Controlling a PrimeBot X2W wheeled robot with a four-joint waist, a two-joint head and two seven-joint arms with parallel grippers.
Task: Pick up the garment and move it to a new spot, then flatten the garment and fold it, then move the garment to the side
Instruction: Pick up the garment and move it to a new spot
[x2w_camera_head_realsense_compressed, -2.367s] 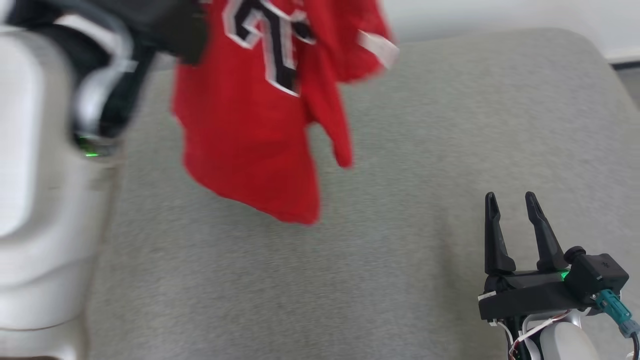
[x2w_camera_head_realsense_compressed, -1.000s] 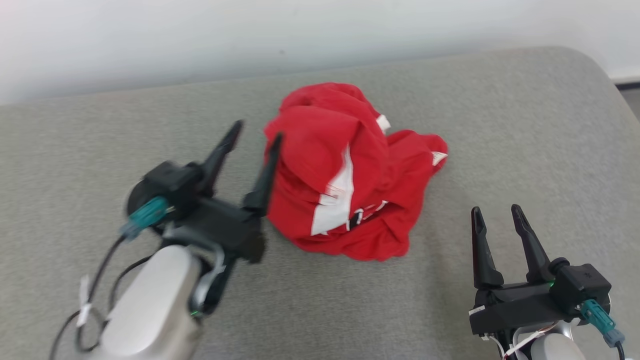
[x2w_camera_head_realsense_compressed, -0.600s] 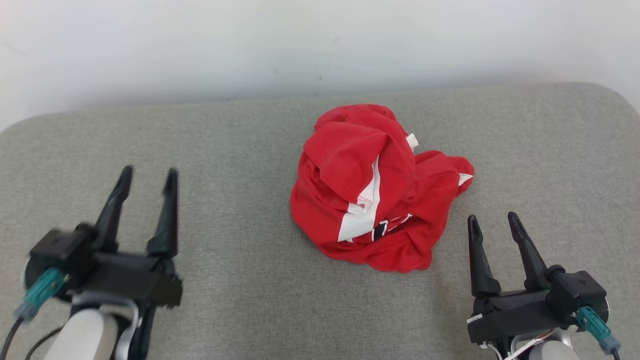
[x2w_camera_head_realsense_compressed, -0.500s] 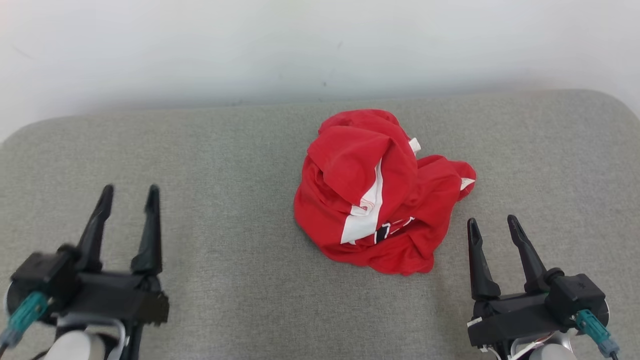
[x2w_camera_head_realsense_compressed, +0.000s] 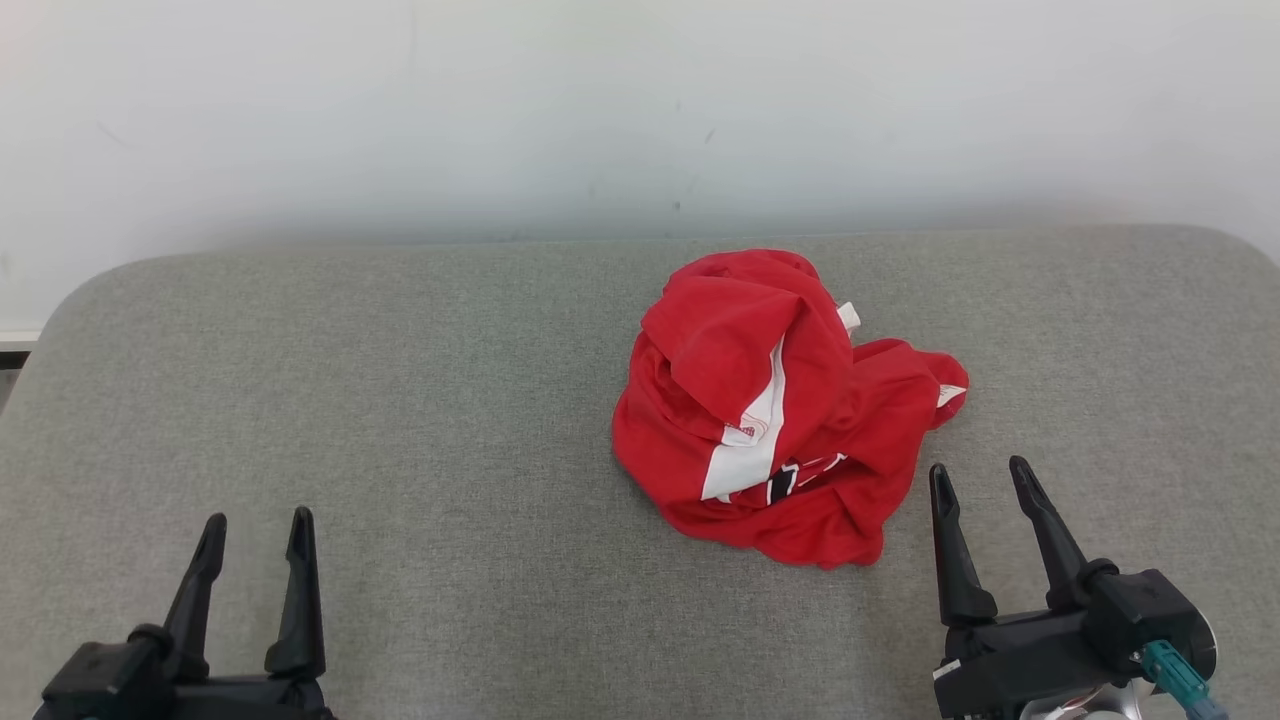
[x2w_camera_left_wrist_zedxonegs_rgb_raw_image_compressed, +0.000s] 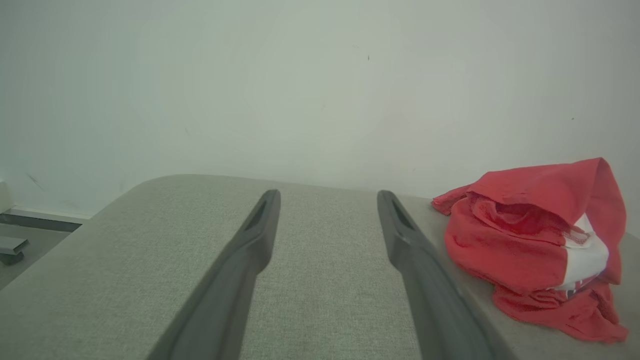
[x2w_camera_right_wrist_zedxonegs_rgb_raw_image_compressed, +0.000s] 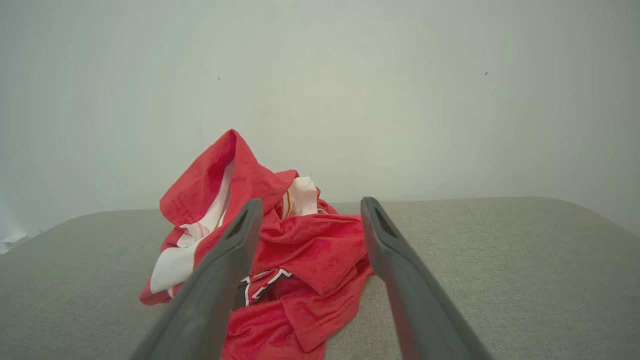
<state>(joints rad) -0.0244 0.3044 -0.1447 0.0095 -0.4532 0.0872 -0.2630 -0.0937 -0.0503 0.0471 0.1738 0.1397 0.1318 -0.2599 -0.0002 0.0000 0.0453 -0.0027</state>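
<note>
Bare grey cushion (x2w_camera_head_realsense_compressed: 400, 400) left of the crumpled garment (x2w_camera_head_realsense_compressed: 770, 400); wall (x2w_camera_head_realsense_compressed: 500, 120) close behind

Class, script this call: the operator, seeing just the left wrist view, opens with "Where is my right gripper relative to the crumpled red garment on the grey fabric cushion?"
Observer: In the head view the right gripper sits beside the near right edge of the crumpled red garment, apart from it.
Operator: Open or shut?
Observer: Open and empty.
Operator: Room right of the garment?
Observer: Yes, bare grey fabric cushion stretches on there.
</note>
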